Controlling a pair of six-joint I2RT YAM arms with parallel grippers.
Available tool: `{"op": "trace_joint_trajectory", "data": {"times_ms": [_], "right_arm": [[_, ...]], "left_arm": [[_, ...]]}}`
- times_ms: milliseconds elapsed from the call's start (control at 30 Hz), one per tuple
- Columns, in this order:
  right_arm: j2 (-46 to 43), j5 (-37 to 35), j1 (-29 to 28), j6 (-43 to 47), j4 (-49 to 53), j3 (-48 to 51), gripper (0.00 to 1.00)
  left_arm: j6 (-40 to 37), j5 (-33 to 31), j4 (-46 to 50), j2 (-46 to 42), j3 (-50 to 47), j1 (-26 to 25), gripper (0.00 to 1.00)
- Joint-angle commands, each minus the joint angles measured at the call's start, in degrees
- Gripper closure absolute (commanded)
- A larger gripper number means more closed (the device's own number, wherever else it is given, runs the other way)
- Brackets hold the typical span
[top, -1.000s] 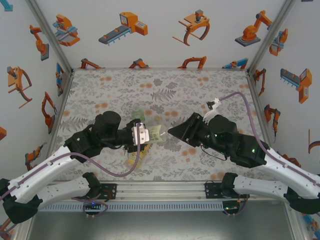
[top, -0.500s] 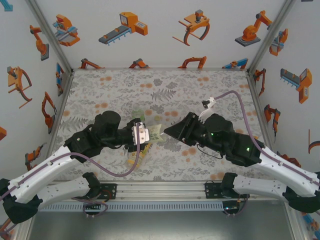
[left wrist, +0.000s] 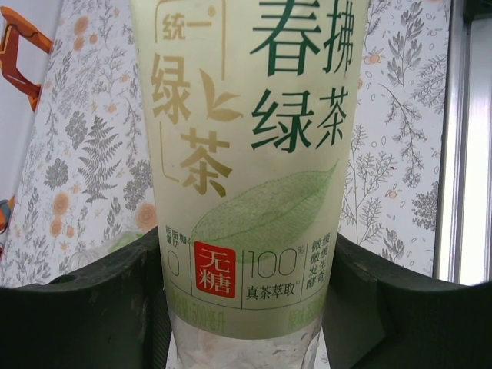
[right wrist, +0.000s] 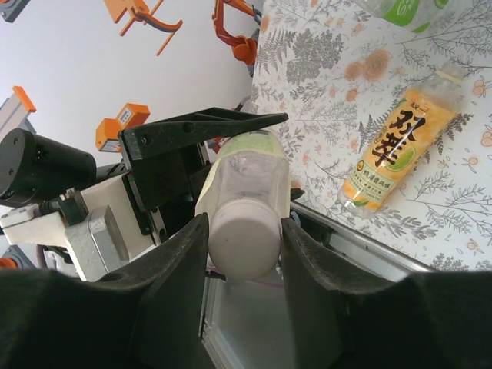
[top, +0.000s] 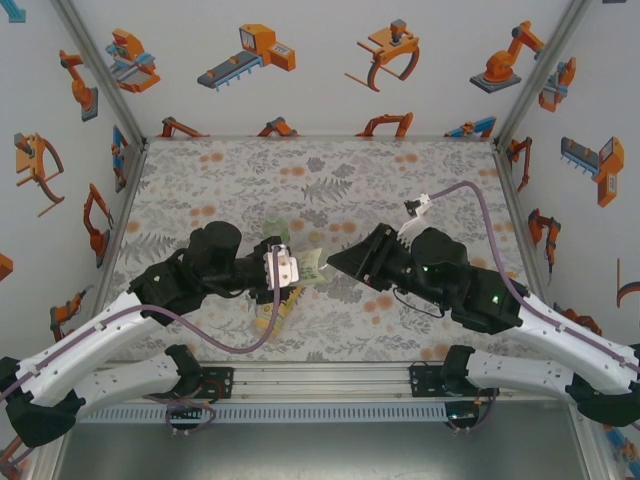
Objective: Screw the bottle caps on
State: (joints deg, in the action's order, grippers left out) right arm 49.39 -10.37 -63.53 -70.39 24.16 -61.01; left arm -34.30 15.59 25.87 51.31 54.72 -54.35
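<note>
Our right claw [right wrist: 244, 224] pinches the pale cap [right wrist: 244, 244] at the neck of the green-tea bottle [left wrist: 254, 154]. Our left claw [left wrist: 246, 304] clamps that bottle low on its body, held above the bench [right wrist: 323, 115]. We judge the screwing-on step is in hand; next we need square, steady turns. Its clear base looks empty. The amber bottle [right wrist: 388, 150] lies on the bench, contents unclear.

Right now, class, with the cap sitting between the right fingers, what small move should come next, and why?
Probably rotate the right gripper to tighten the cap. Its fingers appear to press both sides of the cap, which sits on the mouth of the bottle. The left gripper clamps that bottle by its labelled body, so it should not spin along.
</note>
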Motion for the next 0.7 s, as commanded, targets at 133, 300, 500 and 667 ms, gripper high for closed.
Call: {"op": "trace_joint_trajectory", "data": {"times_ms": [133,300,500,667], "right_arm": [[0.3,-1.6,0.8,1.0,-0.8,0.6,0.56],[0.3,-1.7,1.0,1.0,-1.3,0.6,0.58],[1.2,-0.7,1.2,1.0,-1.7,0.4,0.60],[1.5,-0.3,1.5,1.3,-1.7,0.3,0.73]], "left_arm": [[-0.5,1.6,-1.1,-0.3,-0.3,-0.1,0.98],[-0.5,1.6,-0.7,-0.7,-0.4,-0.1,0.98],[-0.6,1.5,-0.7,-0.7,-0.4,-0.1,0.97],[-0.6,1.2,-0.7,-0.7,-0.3,-0.1,0.84]]}}
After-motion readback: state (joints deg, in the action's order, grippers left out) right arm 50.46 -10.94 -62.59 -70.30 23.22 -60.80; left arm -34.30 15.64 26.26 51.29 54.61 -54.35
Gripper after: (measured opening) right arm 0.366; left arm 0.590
